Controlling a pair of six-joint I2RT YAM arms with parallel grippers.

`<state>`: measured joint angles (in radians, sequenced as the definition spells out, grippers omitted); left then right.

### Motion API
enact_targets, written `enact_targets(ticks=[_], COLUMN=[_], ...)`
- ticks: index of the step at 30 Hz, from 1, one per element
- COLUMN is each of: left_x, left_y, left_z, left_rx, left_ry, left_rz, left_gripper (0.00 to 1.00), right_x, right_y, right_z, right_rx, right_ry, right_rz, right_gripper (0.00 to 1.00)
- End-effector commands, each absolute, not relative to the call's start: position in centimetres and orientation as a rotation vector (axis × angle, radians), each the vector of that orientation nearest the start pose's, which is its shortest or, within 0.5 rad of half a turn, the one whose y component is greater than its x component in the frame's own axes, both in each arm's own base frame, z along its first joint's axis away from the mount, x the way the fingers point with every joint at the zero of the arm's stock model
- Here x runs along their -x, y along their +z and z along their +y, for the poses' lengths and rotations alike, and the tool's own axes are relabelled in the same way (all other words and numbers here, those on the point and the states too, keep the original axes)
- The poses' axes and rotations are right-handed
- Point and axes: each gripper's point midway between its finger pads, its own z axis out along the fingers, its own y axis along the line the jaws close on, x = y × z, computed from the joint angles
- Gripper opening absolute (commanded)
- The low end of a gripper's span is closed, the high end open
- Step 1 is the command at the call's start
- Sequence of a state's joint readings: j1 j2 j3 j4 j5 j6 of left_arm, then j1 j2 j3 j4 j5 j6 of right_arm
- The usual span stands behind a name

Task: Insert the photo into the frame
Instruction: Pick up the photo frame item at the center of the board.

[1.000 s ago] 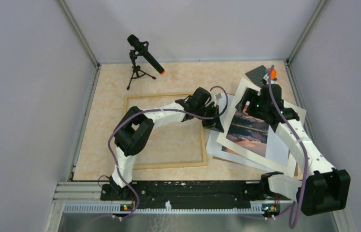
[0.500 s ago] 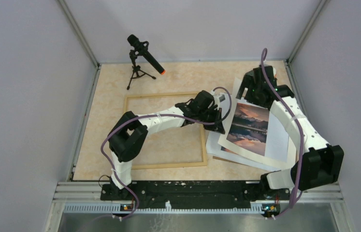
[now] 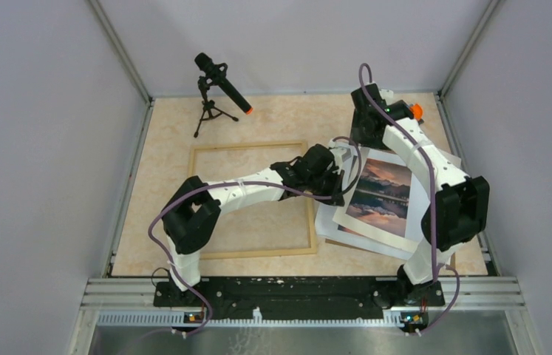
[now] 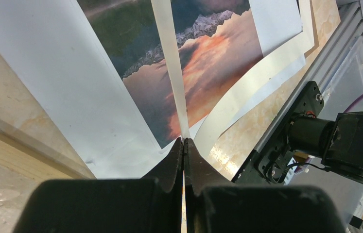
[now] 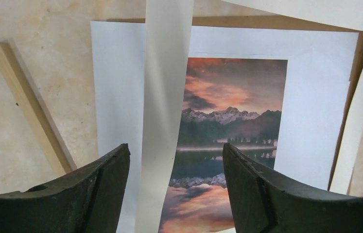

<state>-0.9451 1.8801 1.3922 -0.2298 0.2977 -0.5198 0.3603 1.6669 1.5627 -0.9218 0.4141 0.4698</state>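
L fingers pinched shut on white mat strip (lying over photo); R fingers spread apart, gripping nothing.

The photo shows orange-pink clouds; the frame is pale wood.

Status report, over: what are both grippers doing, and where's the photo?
Left gripper: jaws shut on white mat. Right gripper: jaws open, mat strip between them. Mat raised over the photo, which lies flat outside the frame.
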Motion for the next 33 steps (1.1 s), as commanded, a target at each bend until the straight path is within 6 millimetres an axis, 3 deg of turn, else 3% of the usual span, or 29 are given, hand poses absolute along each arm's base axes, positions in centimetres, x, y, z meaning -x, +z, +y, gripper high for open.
enact_targets(ticks=[1, 14, 22, 28, 33], left_x=[-23.6, -23.1, -23.0, -23.0, -23.0], left_y=[15.1, 14.6, 14.3, 14.2, 14.1], left_z=[-45.1, -45.5, -45.5, -45.6, -45.5], left_rx=[-0.721, -0.742, -0.749, -0.750, -0.752], left_ry=[-1.047, -1.045, -1.034, -1.035, -1.025], left_rz=[2.302, 2.305, 2.309, 2.310, 2.311], left_gripper=[0.00, 0.00, 0.00, 0.00, 0.00], right_x=[-38.9, -39.4, -39.9, -40.1, -39.8], right_y=[19.8, 17.0, 16.9, 15.3, 14.7], right_z=[8.2, 7.9, 8.5, 8.9, 8.7], right_rx=[-0.237, -0.233, -0.237, -0.233, -0.238], right_ry=[-0.346, -0.521, -0.475, -0.471, -0.499], right_rz=[2.433, 2.455, 2.449, 2.486, 2.494], right_gripper=[0.66, 0.48, 0.50, 0.54, 0.42])
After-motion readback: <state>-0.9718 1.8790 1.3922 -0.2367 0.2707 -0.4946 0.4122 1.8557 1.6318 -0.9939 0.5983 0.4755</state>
